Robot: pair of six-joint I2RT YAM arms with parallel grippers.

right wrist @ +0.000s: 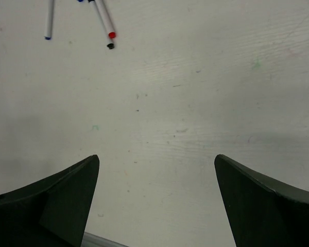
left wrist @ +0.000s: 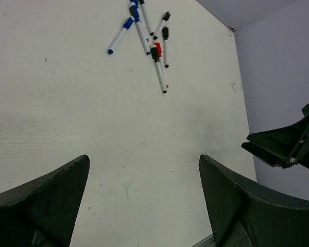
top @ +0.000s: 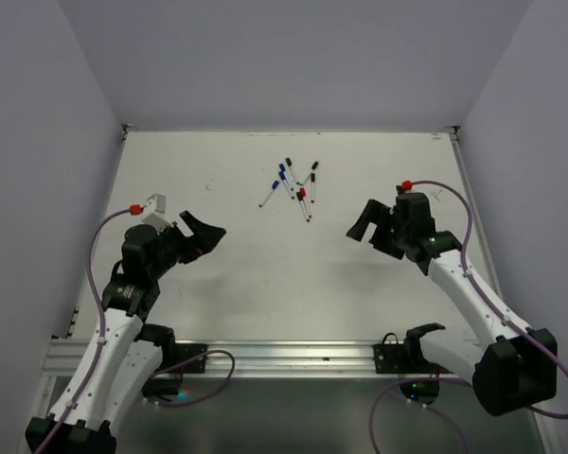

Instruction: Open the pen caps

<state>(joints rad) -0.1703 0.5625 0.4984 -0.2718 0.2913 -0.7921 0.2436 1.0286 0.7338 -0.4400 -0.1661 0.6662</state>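
**Top view.** The pens (top: 307, 210) lie in one loose cluster toward the far middle of the white table (top: 265, 284), touching and crossing one another. The cluster sits at about 2 o'clock from the left gripper (top: 206, 235) and at about 10 o'clock from the right gripper (top: 369, 230). Both grippers are well apart from it and, by my judgement, about equally near, so neither arm has a clear advantage. Most barrels run roughly 12 to 6, and a few tilt 1 to 7. The pen caps (top: 282, 171) look seated on their barrels, mostly at the far ends. Neither gripper holds anything.

**Left wrist view.** The left fingers (left wrist: 51, 200) are spread wide with only bare table between them. The cluster is far ahead at 12 o'clock. I count three blue caps (left wrist: 127, 23), three black caps (left wrist: 165, 33) and one red cap (left wrist: 158, 47), which sits just beside a black one. That makes seven, though the overlap leaves the count a little uncertain. The right gripper shows at the 3 o'clock edge of this view.

**Right wrist view.** The right fingers (right wrist: 56, 195) are also spread apart, with nothing pinched. Only three barrel tail ends show, at 11 o'clock: one blue-tipped, one red and one black. All three point back toward the gripper, and the caps themselves are out of frame.
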